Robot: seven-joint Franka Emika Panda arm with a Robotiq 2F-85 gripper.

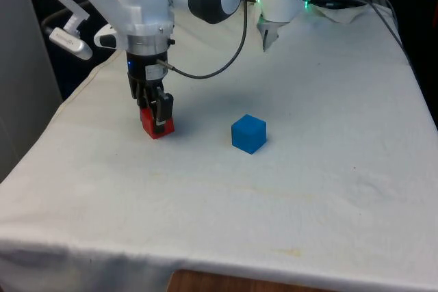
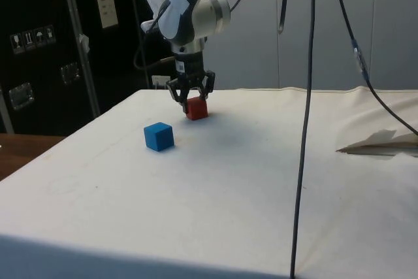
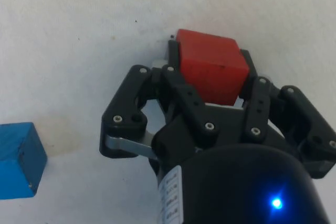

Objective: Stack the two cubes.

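Red cube (image 1: 152, 125) is sitting on the white cloth of the table (image 1: 287, 196), toward the edge at the front view's left and about midway along it. Black gripper (image 1: 157, 118) is standing over it, pointing straight down, with its two fingers lying against opposite faces of the cube. In the wrist view the fingers (image 3: 176, 66) are pressing flat on the red cube (image 3: 211, 72) from both sides with no gap showing, so the jaws are narrowed to the cube's width and gripping it. In the side view the red cube (image 2: 196, 108) appears to be resting on the cloth under the gripper (image 2: 191, 99); whether it is fully down or raised a hair is hard to tell from these angles.

Blue cube (image 1: 248, 133) is sitting alone on the cloth, near the middle of the table, apart from the red one and on its front-view right. In the side view the blue cube (image 2: 159, 136) is lying nearer to the camera than the red cube, with bare cloth between them. In the wrist view the blue cube (image 3: 18, 158) is showing beside the gripper (image 3: 210, 69), not touching it.

Cubes are not yet stacked; each is on its own patch of cloth.

White arm (image 1: 137, 5) is reaching down from above the gripper.
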